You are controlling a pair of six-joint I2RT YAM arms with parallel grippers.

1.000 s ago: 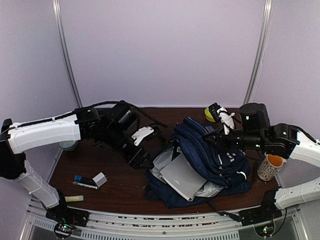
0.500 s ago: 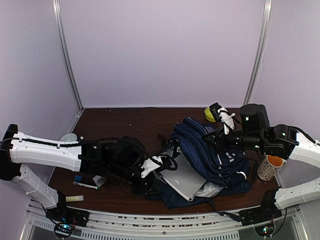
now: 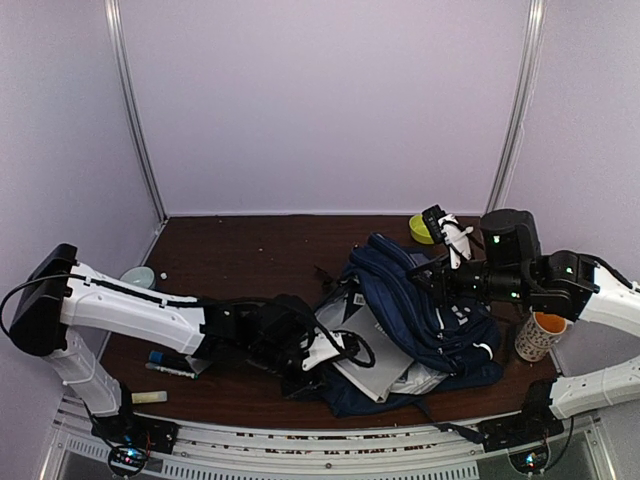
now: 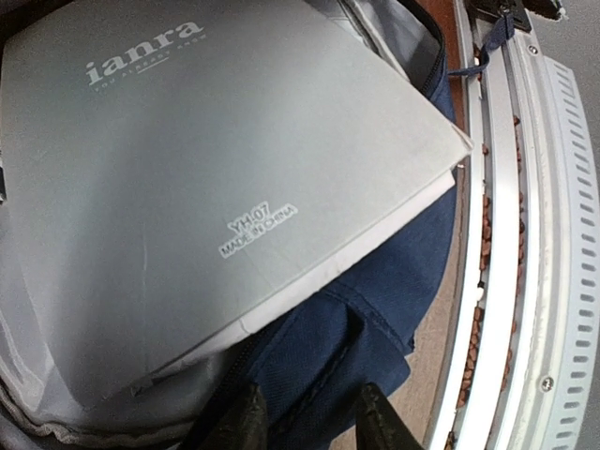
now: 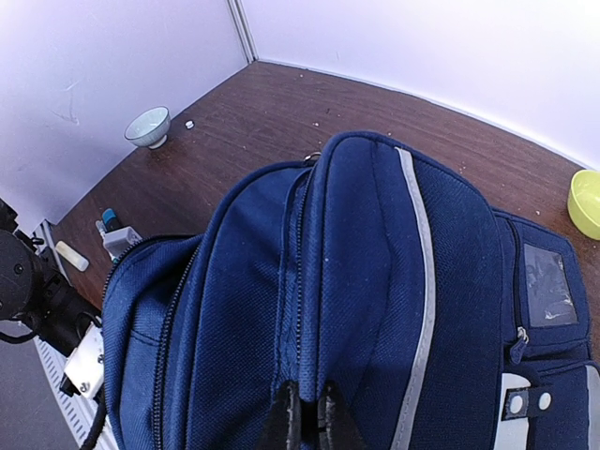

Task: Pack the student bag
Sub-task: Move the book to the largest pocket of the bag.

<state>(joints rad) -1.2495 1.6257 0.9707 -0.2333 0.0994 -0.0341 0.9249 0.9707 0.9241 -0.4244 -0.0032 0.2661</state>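
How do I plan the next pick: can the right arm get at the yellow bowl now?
Probably not: the right gripper is shut on the student bag, though the yellow bowl sits unobstructed nearby.

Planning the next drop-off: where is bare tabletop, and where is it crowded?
Bare: back-left of the table, between the pale bowl, the far edge and the student bag. Crowded: front-left, left arm over stationery; right edge, mug beside the right arm.
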